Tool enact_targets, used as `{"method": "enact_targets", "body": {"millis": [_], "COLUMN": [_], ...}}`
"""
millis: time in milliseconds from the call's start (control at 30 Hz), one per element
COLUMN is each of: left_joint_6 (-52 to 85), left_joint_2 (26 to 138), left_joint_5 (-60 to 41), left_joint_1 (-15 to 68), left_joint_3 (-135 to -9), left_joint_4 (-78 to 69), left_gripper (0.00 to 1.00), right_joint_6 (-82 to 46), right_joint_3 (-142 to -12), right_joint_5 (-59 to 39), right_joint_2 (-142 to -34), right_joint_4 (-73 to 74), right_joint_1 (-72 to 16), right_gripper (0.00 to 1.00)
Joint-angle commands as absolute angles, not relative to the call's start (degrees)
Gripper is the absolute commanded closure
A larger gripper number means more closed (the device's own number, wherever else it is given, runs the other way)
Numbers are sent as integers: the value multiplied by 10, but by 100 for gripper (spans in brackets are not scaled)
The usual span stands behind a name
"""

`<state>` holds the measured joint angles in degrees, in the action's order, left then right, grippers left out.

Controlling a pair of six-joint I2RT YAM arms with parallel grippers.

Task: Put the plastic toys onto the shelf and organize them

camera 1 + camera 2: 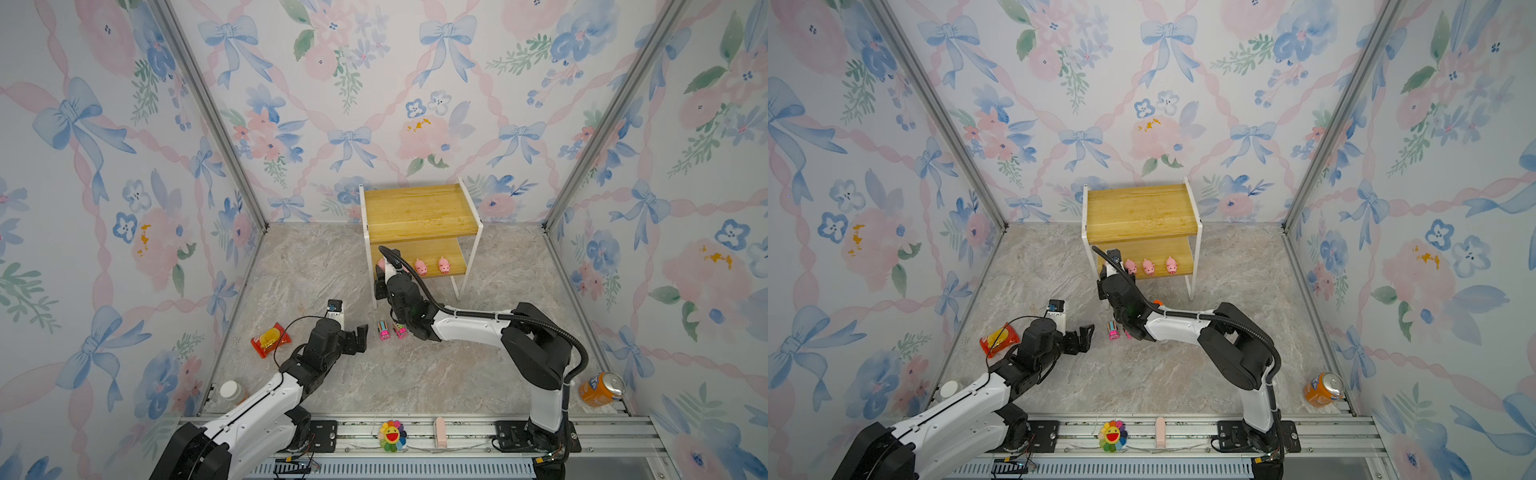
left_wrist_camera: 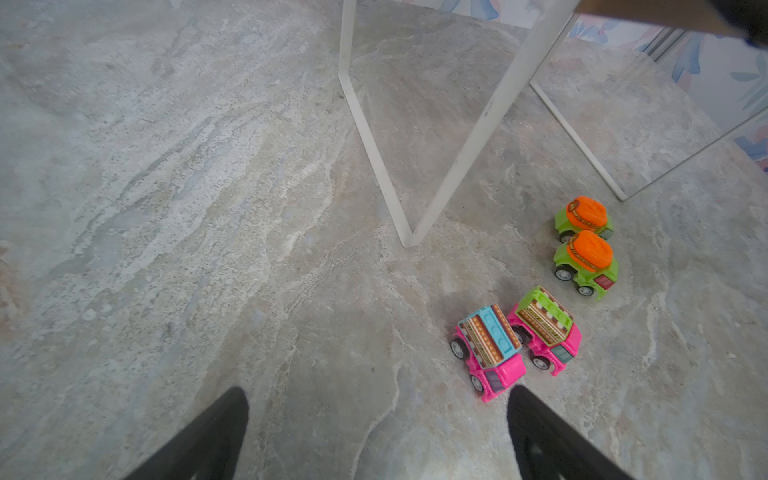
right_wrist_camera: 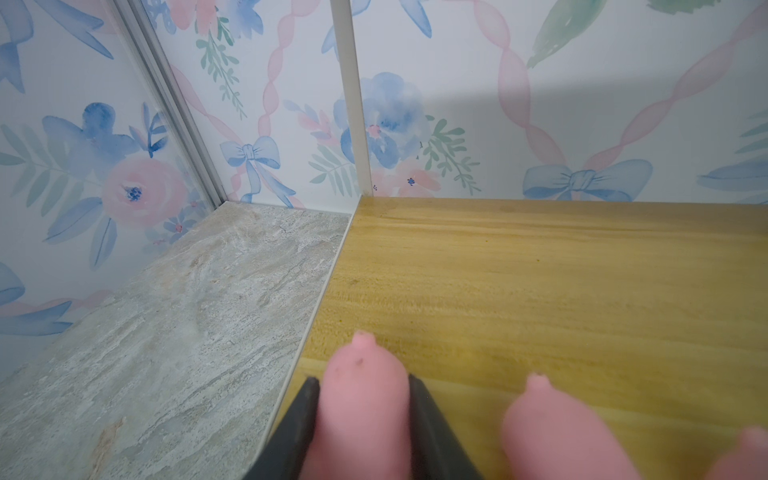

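The shelf (image 1: 419,208) has smooth yellowish wooden boards, its frame white matt metal — pink trucks (image 2: 490,353) glossy plastic.

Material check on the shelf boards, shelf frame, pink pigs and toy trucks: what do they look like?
Shelf boards: wood or wood-look laminate, yellowish, visible grain, slight sheen.
Shelf frame: probably painted metal, thin flat white strip, matte.
Pink pigs: likely soft plastic or vinyl, smooth, matte, rounded.
Toy trucks: hard moulded plastic, glossy, bright colours, printed tops.

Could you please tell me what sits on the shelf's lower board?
Four pink pigs line its front edge, the end pig between the right tool's fingers. The upper board hides the rear from above; the wrist view shows part of it bare.
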<state>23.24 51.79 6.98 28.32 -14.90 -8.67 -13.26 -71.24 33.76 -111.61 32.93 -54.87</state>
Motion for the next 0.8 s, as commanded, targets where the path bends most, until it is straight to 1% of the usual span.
{"method": "enact_targets", "body": {"millis": [0, 300, 533, 767], "left_joint_6": [236, 236, 236, 236], "left_joint_2": [512, 509, 510, 508], "left_joint_5": [67, 66, 64, 64], "left_joint_1": [278, 278, 278, 277], "left_joint_3": [-142, -142, -142, -141], "left_joint_4": [-87, -85, -87, -88], "left_gripper": [2, 2, 2, 2], "right_joint_6": [-126, -124, -119, -114], "right_joint_3": [-704, -685, -658, -617], "right_joint_5": [355, 357, 357, 356], "right_joint_2": [-1129, -1114, -1094, -1058], "right_joint_4": [328, 329, 335, 334], "right_joint_1": [-553, -557, -562, -576], "right_gripper": [61, 55, 43, 38]}}
